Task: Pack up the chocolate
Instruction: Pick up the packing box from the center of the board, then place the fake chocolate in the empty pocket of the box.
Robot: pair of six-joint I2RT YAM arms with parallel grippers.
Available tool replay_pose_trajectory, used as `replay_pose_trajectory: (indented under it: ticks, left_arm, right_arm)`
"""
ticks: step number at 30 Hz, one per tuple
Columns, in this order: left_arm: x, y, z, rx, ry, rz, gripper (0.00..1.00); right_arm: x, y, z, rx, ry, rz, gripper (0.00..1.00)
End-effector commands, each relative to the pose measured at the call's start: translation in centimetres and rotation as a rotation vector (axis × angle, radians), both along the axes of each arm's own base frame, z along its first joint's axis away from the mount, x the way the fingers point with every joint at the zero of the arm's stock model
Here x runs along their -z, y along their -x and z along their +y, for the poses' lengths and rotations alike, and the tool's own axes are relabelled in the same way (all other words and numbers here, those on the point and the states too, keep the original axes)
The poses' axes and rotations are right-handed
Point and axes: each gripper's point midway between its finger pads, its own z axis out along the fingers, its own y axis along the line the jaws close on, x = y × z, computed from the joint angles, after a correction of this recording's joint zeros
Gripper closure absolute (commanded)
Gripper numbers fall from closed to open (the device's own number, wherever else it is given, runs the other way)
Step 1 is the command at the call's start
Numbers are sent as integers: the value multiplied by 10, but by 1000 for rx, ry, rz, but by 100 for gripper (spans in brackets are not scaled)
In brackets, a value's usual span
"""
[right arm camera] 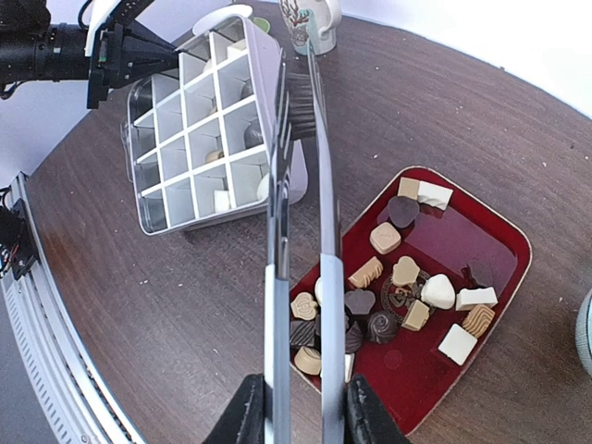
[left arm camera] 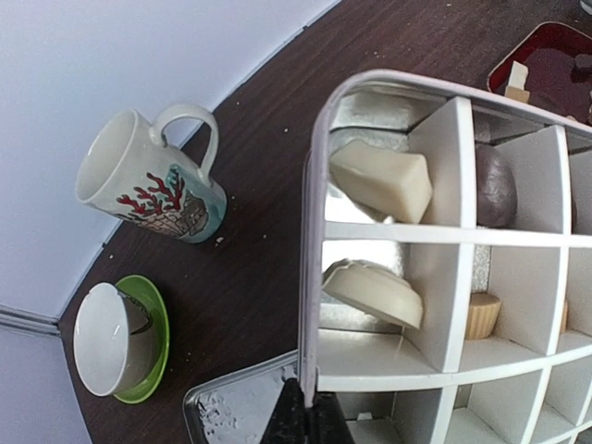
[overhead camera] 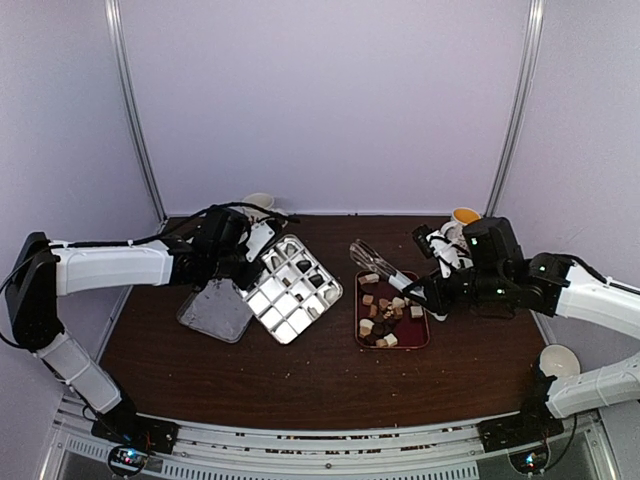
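Observation:
Several pieces of chocolate (right arm camera: 388,296), dark, tan and white, lie in the dark red tray (right arm camera: 495,231), also seen from above as the tray (overhead camera: 419,340). A few pieces (left arm camera: 381,180) sit in cells of the white-divided metal box (overhead camera: 295,288). My left gripper (left arm camera: 310,412) is shut on the box's rim (left arm camera: 314,277), which stands tilted up. My right gripper (right arm camera: 305,416) is shut on metal tongs (right arm camera: 296,231), whose tips reach over the table between box and tray. A dark brown piece shows between the tong tips.
The box's flat metal lid (overhead camera: 215,310) lies left of the box. A patterned mug (left arm camera: 148,180) and a white cup on a green saucer (left arm camera: 116,338) stand behind it. A yellow-lined cup (overhead camera: 465,215) is at back right, a white cup (overhead camera: 558,360) at near right.

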Motion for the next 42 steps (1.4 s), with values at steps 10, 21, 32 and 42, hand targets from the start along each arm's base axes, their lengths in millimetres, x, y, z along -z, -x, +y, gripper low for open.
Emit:
replay_pose_trajectory:
  ticks: [10, 21, 32, 42]
  left_arm:
    - [-7, 4, -53, 186, 107, 122, 100]
    - [40, -6, -46, 72, 137, 312, 100]
    - [70, -11, -24, -89, 139, 485, 100]
    - [81, -14, -28, -112, 234, 542, 84]
  right_arm:
    - [-21, 37, 36, -277, -159, 19, 81]
    - [0, 42, 42, -280, -109, 84, 83]
    - [20, 62, 65, -359, -41, 158, 84]
    - [33, 51, 66, -274, 2, 180, 82]
